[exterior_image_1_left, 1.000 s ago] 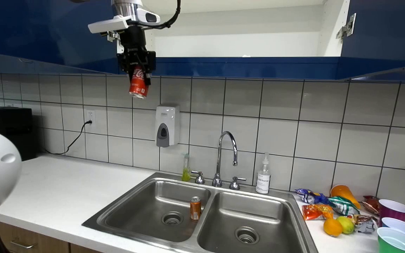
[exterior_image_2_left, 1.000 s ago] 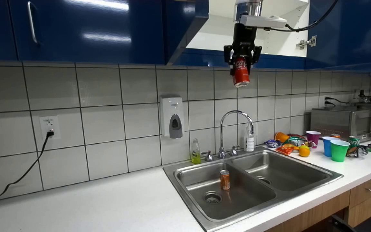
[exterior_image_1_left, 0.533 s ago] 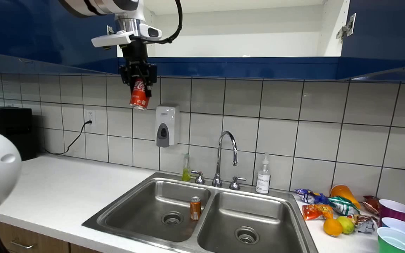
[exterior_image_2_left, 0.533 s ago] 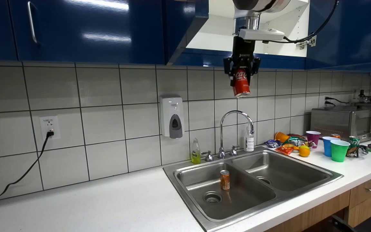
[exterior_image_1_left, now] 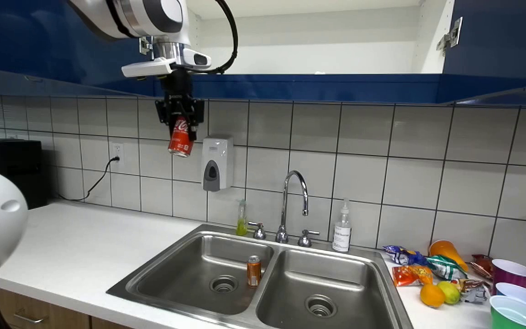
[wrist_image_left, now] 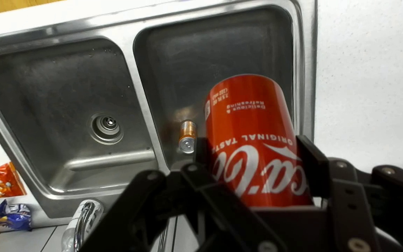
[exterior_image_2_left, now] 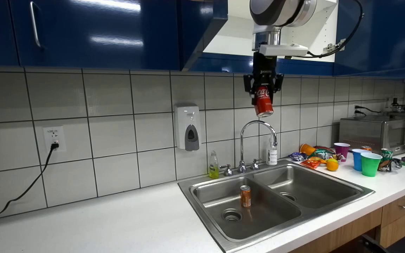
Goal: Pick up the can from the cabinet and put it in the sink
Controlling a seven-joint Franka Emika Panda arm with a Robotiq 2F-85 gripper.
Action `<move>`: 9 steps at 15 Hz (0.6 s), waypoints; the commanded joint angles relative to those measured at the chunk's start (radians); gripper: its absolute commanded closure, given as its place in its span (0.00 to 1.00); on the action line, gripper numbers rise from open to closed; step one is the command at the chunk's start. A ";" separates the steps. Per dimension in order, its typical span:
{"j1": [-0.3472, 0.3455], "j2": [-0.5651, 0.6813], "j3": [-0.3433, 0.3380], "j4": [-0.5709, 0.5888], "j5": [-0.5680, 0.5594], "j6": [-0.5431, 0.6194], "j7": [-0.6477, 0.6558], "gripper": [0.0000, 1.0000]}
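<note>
**The gripper (exterior_image_2_left: 263, 98) held the red can (exterior_image_2_left: 264, 106), with the sink (exterior_image_2_left: 265, 221) well below**

The gripper was clamped on the red can, its black fingers (wrist_image_left: 318, 171) touching opposite sides. In the wrist view the lettered face showed between them, and the can reached out past the fingertips. In both exterior views it hung slightly tilted, its pale end lowermost and free of the grip. The robot arm (exterior_image_2_left: 290, 10) rose above the gripper.

Behind and higher than the gripper was the cabinet (exterior_image_1_left: 308, 87), its dark blue front edge and white interior in view.

Below the gripper, on the floor of one basin, an orange can (exterior_image_1_left: 254, 272) stood upright near the drain (exterior_image_1_left: 223, 284). In the wrist view the red can covered part of that same basin; whether the gripper was straight over it could not be told.

The curved chrome faucet (exterior_image_1_left: 284, 208) also stood lower than the gripper, at the sink's back rim. A white dispenser (exterior_image_1_left: 218, 162) was fixed to the tiled wall (exterior_image_1_left: 363, 178) behind the gripper.

Farther off from the gripper, down on the white counter (exterior_image_1_left: 85, 242), were wrapped packets (exterior_image_1_left: 403, 276), an orange fruit (exterior_image_1_left: 432, 295) and a green cup (exterior_image_2_left: 370, 166).
</note>
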 commanded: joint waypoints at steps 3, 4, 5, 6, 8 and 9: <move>-0.019 0.006 0.012 -0.036 0.013 0.047 -0.017 0.62; -0.019 0.007 0.012 -0.045 0.015 0.051 -0.017 0.62; -0.019 0.007 0.012 -0.056 0.013 0.057 -0.016 0.62; -0.019 0.008 0.013 -0.068 0.013 0.064 -0.015 0.62; -0.020 0.011 0.011 -0.090 0.013 0.079 -0.016 0.62; -0.019 0.013 0.011 -0.102 0.014 0.091 -0.018 0.62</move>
